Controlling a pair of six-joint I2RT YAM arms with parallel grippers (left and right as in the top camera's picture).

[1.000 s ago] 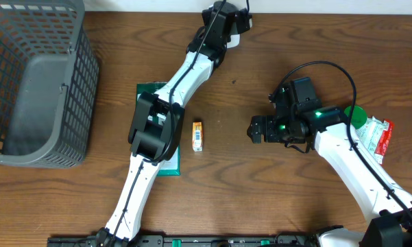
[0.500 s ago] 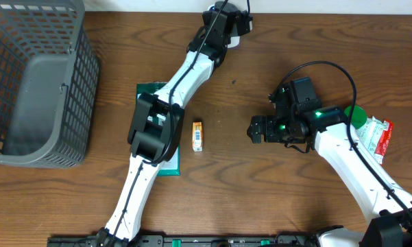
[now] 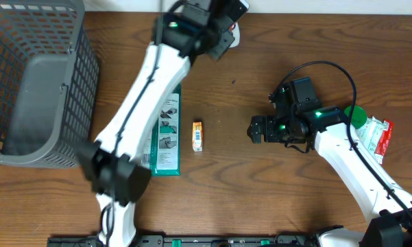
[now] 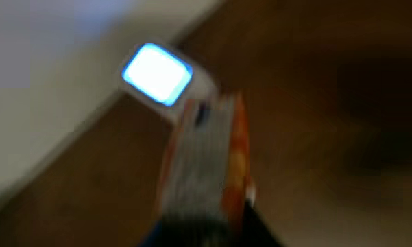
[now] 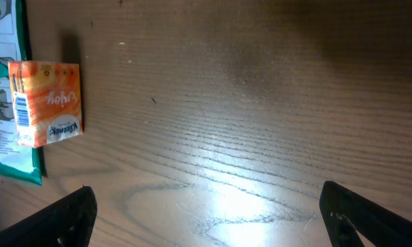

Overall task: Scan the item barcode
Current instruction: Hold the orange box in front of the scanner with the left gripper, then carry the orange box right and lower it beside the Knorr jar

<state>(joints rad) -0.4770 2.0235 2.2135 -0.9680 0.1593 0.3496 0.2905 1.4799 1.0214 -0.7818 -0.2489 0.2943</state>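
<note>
Carton (image 3: 197,136) lengthwise fore-aft (orange end far)

The small box (image 3: 197,136) is orange with a white barcode panel. Just left of it is a green-and-white packet (image 3: 166,134), and far left a grey mesh basket (image 3: 79,82). Right of it are a green disc (image 3: 357,115) and a red-and-white wrapper (image 3: 379,136). The table (image 3: 260,199) is brown woodgrain. A blurred pack (image 4: 206,158) is orange and grey.

White arms (image 3: 343,158); black joints (image 3: 298,92) — green lights (image 3: 318,114); black cable (image 3: 322,63).

bskt (image 3: 14,41): grey mesh, top-left | tbl (image 3: 247,199): brown wood
</note>
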